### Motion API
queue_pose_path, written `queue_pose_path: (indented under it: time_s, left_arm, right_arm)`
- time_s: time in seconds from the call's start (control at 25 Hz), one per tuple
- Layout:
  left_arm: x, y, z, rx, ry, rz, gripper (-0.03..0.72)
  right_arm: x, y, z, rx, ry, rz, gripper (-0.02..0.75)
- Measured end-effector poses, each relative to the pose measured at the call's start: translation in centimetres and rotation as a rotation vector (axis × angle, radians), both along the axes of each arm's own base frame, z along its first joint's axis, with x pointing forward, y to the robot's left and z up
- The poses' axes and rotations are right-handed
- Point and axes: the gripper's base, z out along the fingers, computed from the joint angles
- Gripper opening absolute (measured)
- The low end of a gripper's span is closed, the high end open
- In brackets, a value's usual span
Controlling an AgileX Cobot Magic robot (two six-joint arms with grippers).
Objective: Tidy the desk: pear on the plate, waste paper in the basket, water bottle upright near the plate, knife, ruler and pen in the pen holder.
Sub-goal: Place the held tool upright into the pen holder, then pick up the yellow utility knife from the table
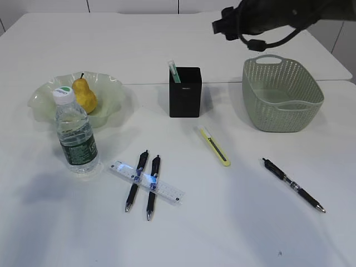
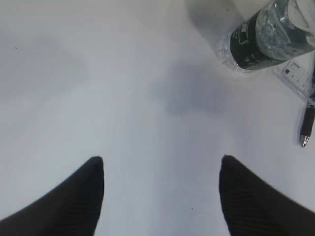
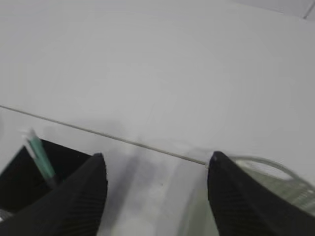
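The yellow pear (image 1: 84, 94) lies in the wavy glass plate (image 1: 41, 95). Next to the plate the water bottle (image 1: 75, 133) stands upright on the desk (image 1: 233, 222). The clear ruler (image 1: 147, 181) lies with two black pens (image 1: 136, 181) across it; a third pen (image 1: 293, 184) lies at the right. A yellow knife (image 1: 215, 146) rests in front of the black pen holder (image 1: 185, 92). My right gripper (image 3: 156, 156) hangs open and empty between pen holder (image 3: 19, 182) and basket (image 3: 275, 182). My left gripper (image 2: 161, 158) is open over bare desk, left of the bottle (image 2: 268, 37). No waste paper is in view.
A green-and-white stick (image 1: 174, 71) stands in the pen holder. The green basket (image 1: 281, 94) sits at the back right under my right arm (image 1: 261, 16). A seam between two tabletops (image 1: 139, 83) runs behind the objects.
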Motion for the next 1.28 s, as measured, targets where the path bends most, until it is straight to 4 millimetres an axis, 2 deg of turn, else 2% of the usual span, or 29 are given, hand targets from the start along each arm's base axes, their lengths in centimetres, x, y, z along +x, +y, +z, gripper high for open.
queue_pose_path:
  time_s: [0.16, 0.28, 0.56, 0.76, 1.0, 1.28]
  left_arm:
    - [0.0, 0.0, 0.0, 0.000, 0.001, 0.000, 0.518]
    - [0.0, 0.0, 0.0, 0.000, 0.001, 0.000, 0.518]
    - [0.0, 0.0, 0.0, 0.000, 0.002, 0.000, 0.517]
    - [-0.3, -0.1, -0.1, -0.005, 0.033, -0.007, 0.517]
    - [-0.5, -0.1, -0.2, -0.009, 0.058, -0.012, 0.517]
    - [-0.4, -0.1, -0.2, -0.008, 0.050, -0.010, 0.517]
  right_arm:
    - [-1.8, -1.2, 2.4, -0.109, 0.066, -0.016, 0.470]
    - [-2.9, -1.3, 3.2, -0.128, 0.128, 0.009, 0.469]
    - [-5.1, -0.7, 2.0, -0.126, 0.398, 0.132, 0.468]
    - [-6.3, -0.3, 1.6, -0.097, 0.527, 0.188, 0.463]
    - [-7.3, 0.0, 2.9, -0.032, 0.546, 0.199, 0.431]
    - [-8.1, 0.2, 2.6, 0.077, 0.650, 0.132, 0.398]
